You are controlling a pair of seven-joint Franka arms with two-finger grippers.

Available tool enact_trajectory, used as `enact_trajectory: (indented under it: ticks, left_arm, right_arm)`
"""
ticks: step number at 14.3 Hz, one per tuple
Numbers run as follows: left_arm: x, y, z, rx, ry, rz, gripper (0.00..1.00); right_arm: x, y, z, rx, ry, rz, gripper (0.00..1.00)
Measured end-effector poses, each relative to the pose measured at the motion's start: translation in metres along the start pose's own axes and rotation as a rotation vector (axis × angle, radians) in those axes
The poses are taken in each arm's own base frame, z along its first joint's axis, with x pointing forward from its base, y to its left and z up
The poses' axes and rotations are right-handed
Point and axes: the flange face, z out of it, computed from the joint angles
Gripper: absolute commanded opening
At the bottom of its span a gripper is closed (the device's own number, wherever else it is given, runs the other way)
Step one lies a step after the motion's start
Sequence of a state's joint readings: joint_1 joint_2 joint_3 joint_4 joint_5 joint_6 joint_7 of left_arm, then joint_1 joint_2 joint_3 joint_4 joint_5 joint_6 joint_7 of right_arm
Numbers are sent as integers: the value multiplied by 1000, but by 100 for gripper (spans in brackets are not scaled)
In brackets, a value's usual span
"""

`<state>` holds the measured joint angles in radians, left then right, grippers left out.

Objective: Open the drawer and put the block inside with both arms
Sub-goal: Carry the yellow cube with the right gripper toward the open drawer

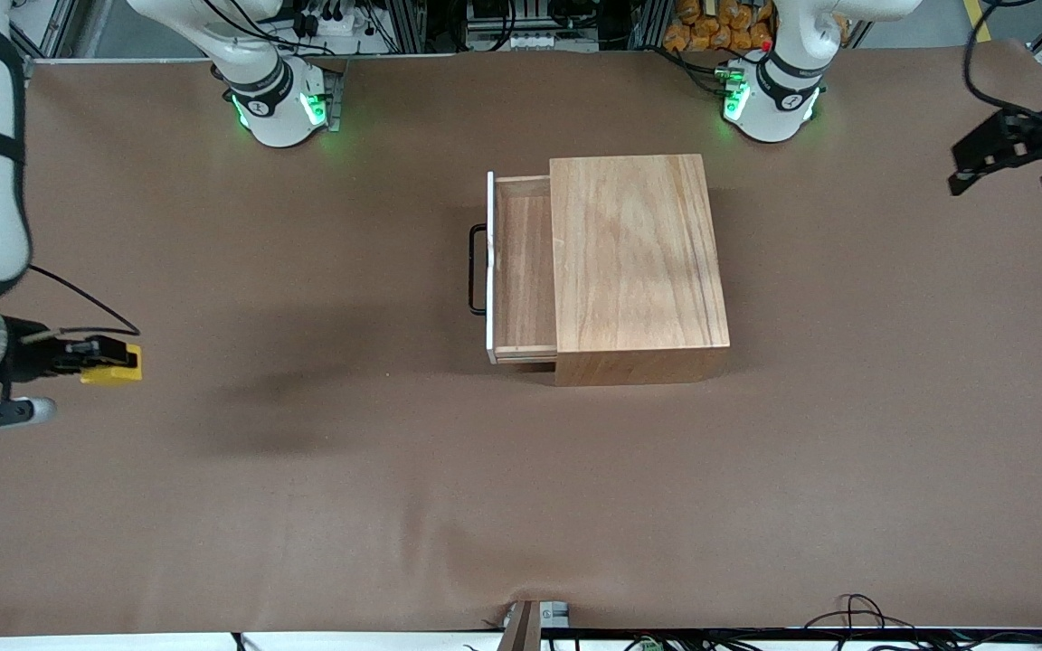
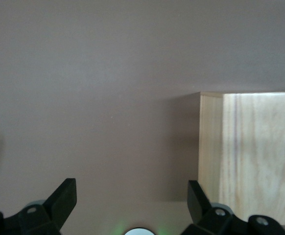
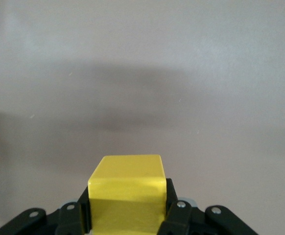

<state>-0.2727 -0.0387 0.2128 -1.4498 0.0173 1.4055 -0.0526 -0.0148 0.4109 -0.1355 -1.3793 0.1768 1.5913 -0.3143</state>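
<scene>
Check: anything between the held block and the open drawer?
Nothing visible. The right hand is shut on the block at the right arm's end of the table; only bare table lies between it and the drawer, which is pulled out, its tray showing nothing inside. The left hand is moving, open.

A pale, smooth-grained wooden box (image 1: pixel 634 262) sat on a matt brown table (image 1: pixel 304 506); the yellow block (image 3: pixel 127 188) looked glossy.

brown table cover (image 1: pixel 521 506), cables (image 1: pixel 856 615) — orange items (image 1: pixel 720 27)
</scene>
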Motion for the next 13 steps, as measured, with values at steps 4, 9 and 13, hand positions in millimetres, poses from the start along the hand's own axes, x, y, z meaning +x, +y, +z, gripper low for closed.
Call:
enact_trajectory:
  ticks: [4,9,13]
  left_arm:
    - [2,-3,22,-2,-46,3,100]
    - [3,-4,15,-3,-21,-4,100]
    - [11,-6,13,0,-4,-10,100]
  right_arm:
    - [-21,-52,-46,17,-32,47,0]
    - [-16,-216,-34,-6,-49,10,0]
    - [-11,-313,-9,12,17,-126,0]
